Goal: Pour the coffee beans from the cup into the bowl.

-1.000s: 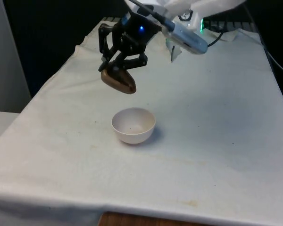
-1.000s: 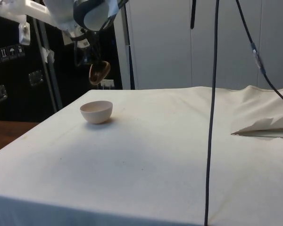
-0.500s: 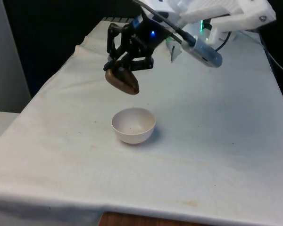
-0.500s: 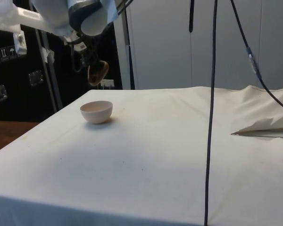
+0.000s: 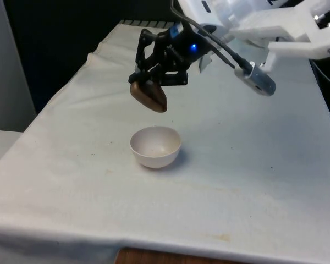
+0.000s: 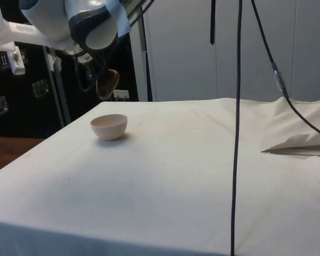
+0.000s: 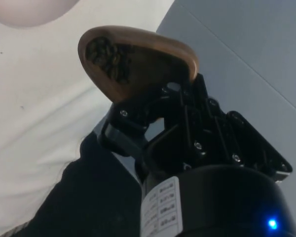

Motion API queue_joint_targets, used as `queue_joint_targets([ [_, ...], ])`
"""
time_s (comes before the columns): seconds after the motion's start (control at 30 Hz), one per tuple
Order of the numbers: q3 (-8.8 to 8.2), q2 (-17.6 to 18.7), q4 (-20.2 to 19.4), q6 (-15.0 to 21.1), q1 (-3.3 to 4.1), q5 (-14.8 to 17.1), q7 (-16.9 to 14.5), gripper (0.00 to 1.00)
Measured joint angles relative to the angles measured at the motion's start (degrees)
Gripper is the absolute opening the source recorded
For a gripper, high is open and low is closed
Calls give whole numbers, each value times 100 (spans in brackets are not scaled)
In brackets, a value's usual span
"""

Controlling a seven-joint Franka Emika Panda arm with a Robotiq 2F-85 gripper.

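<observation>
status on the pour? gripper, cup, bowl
Gripper shut on brown cup, tilted in the air above the bowl. Beans in the cup, none seen in the bowl. Nothing between them.

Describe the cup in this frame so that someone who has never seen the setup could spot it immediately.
Start at the table under the white cloth and find the white bowl standing on it. Just above the bowl hangs the black gripper, clamped on the cup. The cup is brown, tilted over, off the table, with dark coffee beans inside, unlike the pale upright bowl.
</observation>
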Motion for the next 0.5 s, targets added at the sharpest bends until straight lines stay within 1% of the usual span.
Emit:
queue_joint_targets([
  [0.03,34,17,23,-69,6,-74,17,0],
  [0.17,74,57,63,-166,11,-178,34,0],
  [0.5,92,172,92,-235,23,-441,109,0],
])
